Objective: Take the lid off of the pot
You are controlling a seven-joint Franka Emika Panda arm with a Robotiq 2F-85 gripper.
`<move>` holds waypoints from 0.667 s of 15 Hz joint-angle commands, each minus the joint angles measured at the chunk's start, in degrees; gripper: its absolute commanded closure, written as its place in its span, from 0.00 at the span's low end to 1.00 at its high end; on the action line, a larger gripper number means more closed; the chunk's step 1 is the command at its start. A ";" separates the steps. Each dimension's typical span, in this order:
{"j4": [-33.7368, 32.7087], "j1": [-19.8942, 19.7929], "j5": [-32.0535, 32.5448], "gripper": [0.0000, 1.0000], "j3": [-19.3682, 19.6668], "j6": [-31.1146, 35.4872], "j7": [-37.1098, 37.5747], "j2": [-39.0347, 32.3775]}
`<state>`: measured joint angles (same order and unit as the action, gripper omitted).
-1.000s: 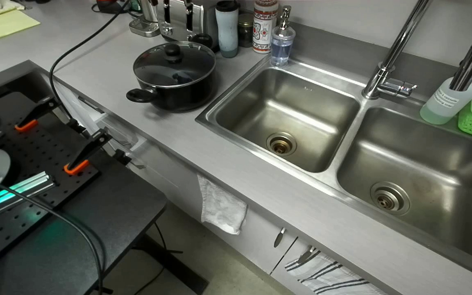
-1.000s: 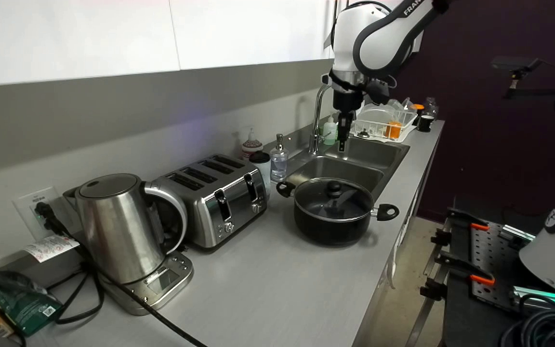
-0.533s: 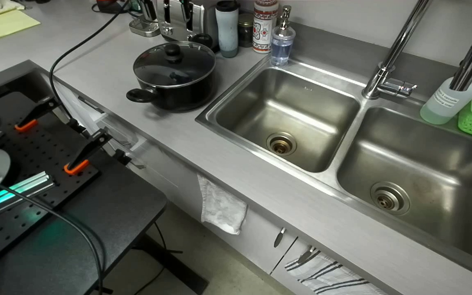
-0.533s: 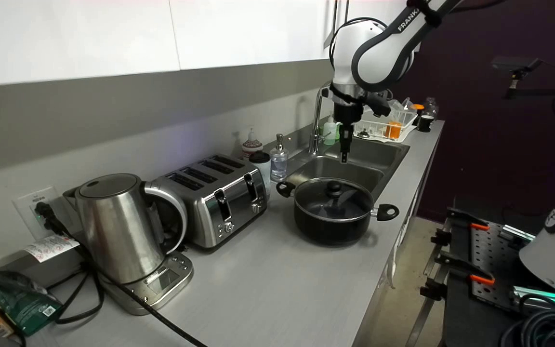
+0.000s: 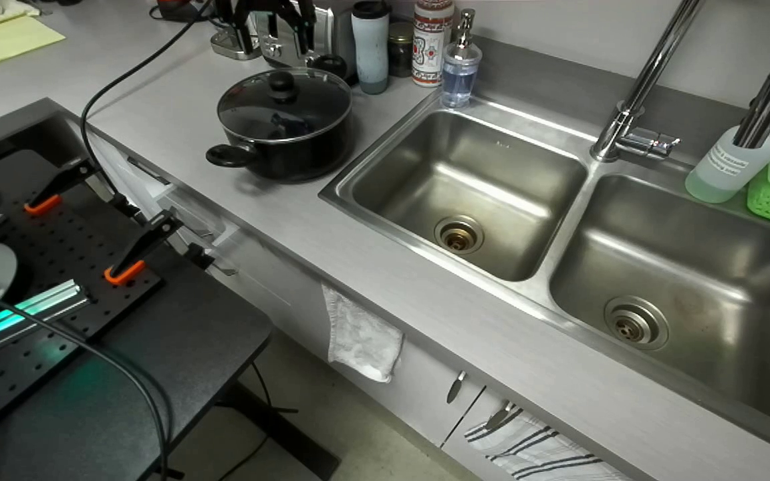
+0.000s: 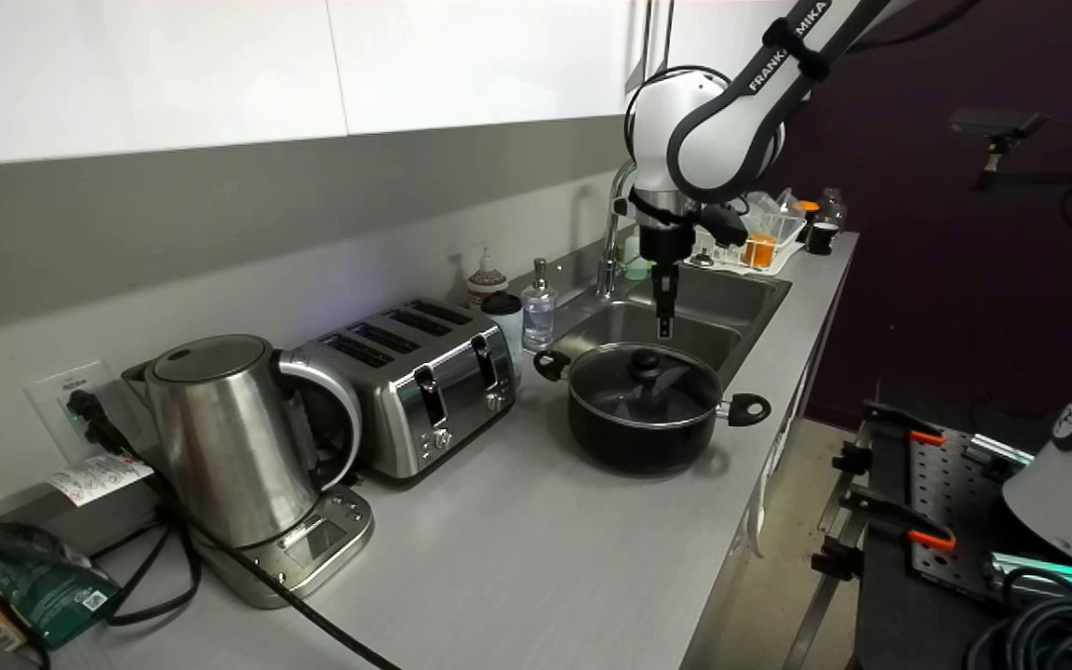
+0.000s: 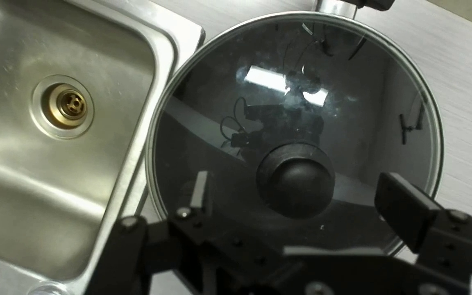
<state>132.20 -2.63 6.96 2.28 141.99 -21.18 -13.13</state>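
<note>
The glass lid (image 5: 251,103) with its metal rim and black centre knob (image 5: 282,83) sits flat on the black pot (image 5: 305,160) on the counter. Both also show in an exterior view, the lid (image 6: 606,386) on the pot (image 6: 643,451). In the wrist view the lid (image 7: 355,127) fills the middle, hiding most of the pot; the knob (image 7: 301,186) lies between the spread fingers. My gripper (image 7: 299,190) is open and empty. It points down above the lid, apart from the knob, in both exterior views (image 6: 664,326), (image 5: 277,37).
A steel double sink (image 5: 385,230) adjoins the pot, with a faucet (image 5: 615,130) behind. A toaster (image 6: 443,400), a tumbler (image 5: 371,50) and a soap dispenser (image 5: 460,70) stand near the pot. A kettle (image 6: 229,447) stands farther along. White cupboards (image 6: 499,65) hang above.
My gripper has moved down toward the lid, and its fingers have come into view at the top of an exterior view. The pot and lid have not moved.
</note>
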 commanded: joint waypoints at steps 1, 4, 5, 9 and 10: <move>-3.03 -0.79 -0.56 0.00 -1.28 -0.49 -1.08 -3.33; -4.81 -0.68 -0.20 0.00 -1.64 -0.93 -0.50 -5.43; -5.35 -0.69 -0.15 0.00 -1.75 -1.09 -0.43 -6.03; -6.75 -0.60 0.35 0.00 -1.96 -1.48 -0.09 -8.03; -7.13 -0.54 0.55 0.00 -1.96 -1.60 -0.01 -8.53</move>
<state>127.42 -2.63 7.02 1.00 141.78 -21.18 -19.68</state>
